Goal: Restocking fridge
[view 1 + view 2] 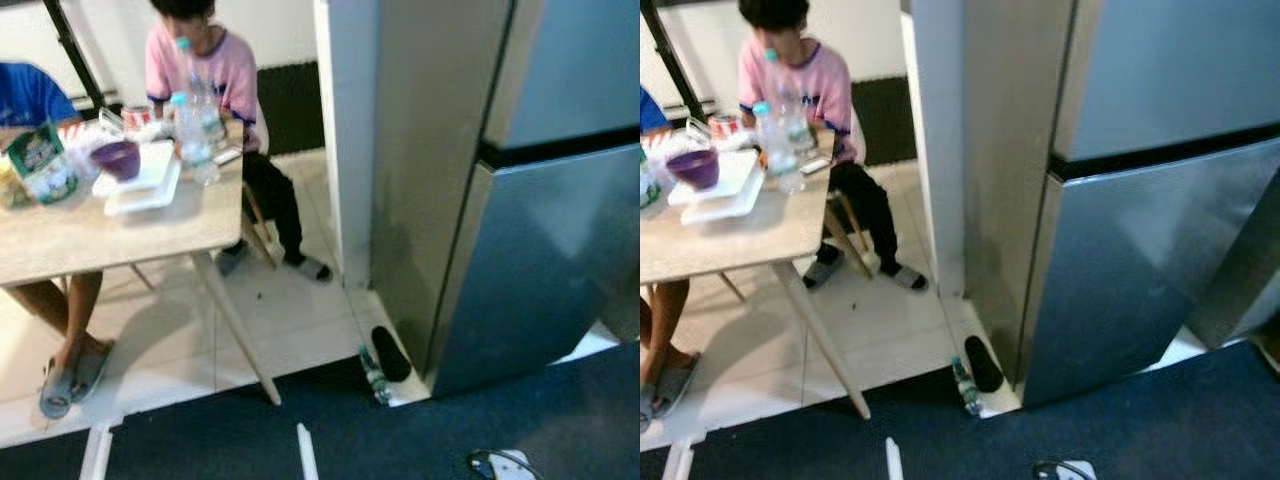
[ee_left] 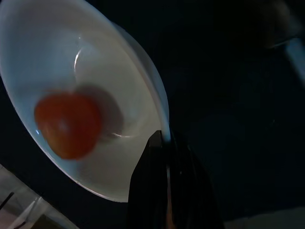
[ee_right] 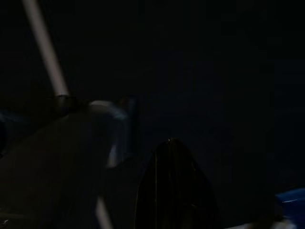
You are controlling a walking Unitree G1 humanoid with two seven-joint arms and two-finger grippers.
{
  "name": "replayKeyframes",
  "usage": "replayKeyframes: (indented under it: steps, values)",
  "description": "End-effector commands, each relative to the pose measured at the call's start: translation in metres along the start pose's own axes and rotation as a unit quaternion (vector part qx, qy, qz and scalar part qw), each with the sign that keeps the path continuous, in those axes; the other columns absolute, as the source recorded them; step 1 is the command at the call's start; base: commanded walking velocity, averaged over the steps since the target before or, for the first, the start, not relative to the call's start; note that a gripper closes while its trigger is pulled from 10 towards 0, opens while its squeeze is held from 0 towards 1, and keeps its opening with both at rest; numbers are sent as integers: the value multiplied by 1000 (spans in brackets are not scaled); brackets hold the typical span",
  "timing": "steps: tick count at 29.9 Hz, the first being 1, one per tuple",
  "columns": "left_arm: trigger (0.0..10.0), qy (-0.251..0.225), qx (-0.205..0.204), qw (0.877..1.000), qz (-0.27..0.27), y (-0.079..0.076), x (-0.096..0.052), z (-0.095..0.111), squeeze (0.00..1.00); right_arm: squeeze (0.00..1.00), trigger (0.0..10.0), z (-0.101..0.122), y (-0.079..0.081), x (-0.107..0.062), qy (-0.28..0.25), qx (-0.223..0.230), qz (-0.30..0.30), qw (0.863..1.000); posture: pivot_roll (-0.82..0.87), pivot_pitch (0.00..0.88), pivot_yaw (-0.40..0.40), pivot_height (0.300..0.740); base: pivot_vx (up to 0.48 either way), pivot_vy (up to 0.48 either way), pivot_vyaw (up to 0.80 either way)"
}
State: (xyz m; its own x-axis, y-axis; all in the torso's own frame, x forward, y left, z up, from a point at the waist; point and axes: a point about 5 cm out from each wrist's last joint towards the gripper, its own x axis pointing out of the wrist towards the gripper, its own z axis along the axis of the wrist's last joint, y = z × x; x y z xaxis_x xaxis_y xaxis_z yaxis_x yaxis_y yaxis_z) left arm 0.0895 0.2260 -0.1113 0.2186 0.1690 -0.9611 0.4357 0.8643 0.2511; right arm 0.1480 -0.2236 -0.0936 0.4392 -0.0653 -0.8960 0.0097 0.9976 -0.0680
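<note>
Left gripper (image 2: 167, 191): I am clenching my fingers on the rim of a white bowl (image 2: 109, 62), so the tomato (image 2: 67, 125) is riding inside it.
Right gripper (image 3: 174, 191): hanging in the dark; cannot tell its jaws.
Fridge (image 1: 540, 240): standing ahead, doors closed; I am judging the bowl must go there.
Writing: green packet (image 1: 42, 165) on the table (image 1: 100, 235); its print is not readable.

Pale tiled floor (image 1: 290, 320), dark blue mat (image 1: 300, 420), light wooden table (image 1: 110, 230), white wall (image 1: 345, 130).
</note>
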Motion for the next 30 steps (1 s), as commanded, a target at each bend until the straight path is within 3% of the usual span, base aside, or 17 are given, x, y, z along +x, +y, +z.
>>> replayKeyframes:
  steps: [1,9,18,22,30]
  values:
    - [10000,6,2,1000,5,2,0,-4,0,0,10000,-5,7,0,7,3,9,1000,-8,0,62,740,0,-428,0]
    - [10000,6,5,1000,6,3,0,-5,0,0,10000,-1,6,1,-4,3,7,1000,-9,0,63,740,0,-420,0]
    - [10000,2,6,1000,7,3,0,-3,0,0,10000,25,7,2,-52,-5,22,998,-9,0,63,740,0,0,0]
    - [10000,-1,7,1000,5,3,0,0,0,0,10000,68,14,1,-119,-32,54,991,-16,0,62,740,0,0,0]
    - [10000,-1,12,1000,-3,1,0,1,0,0,10000,101,21,-3,-169,-59,73,981,-17,1,59,740,0,-118,0]
